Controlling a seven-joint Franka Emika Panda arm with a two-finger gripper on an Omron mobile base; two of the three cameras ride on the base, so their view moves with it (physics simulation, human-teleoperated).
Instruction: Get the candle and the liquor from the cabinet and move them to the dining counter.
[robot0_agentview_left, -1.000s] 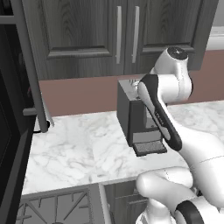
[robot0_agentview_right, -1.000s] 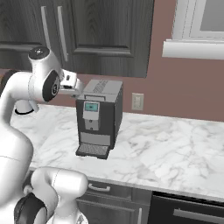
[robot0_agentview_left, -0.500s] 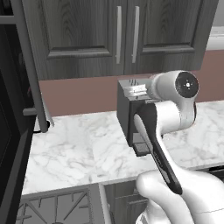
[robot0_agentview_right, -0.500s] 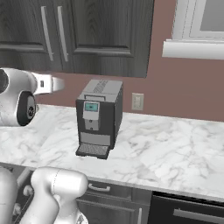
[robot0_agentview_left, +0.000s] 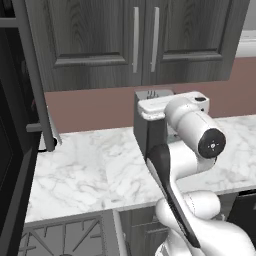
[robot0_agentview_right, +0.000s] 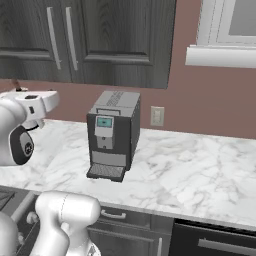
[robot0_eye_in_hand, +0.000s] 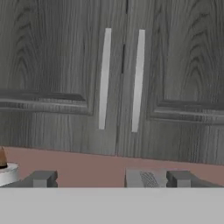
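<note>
The cabinet (robot0_eye_in_hand: 57, 65) faces me in the hand view, a dark grey wood-grain wall unit with both doors shut. Its two long silver handles (robot0_eye_in_hand: 104, 78) hang side by side at the middle seam. My gripper (robot0_eye_in_hand: 111, 179) is open, its fingertips (robot0_eye_in_hand: 43, 178) wide apart with nothing between them, below the handles and short of the doors. From the base, the cabinet (robot0_agentview_left: 95, 35) stands above the worktop and my white hand (robot0_agentview_left: 152, 107) is raised in front of the coffee machine. The candle and the liquor are hidden behind the shut doors. The dining counter is out of view.
A dark coffee machine (robot0_agentview_right: 112, 135) stands on the marble worktop (robot0_agentview_right: 190, 170) under the cabinet. A wall socket (robot0_agentview_right: 157, 116) and a white window sill (robot0_agentview_right: 220, 56) lie to its right. A tall dark unit (robot0_agentview_left: 15, 150) and a stove (robot0_agentview_left: 60, 240) sit at the left.
The arm has swung and folded lower in front of the coffee machine. The hand has come round to face the cabinet doors. The gripper stays open.
</note>
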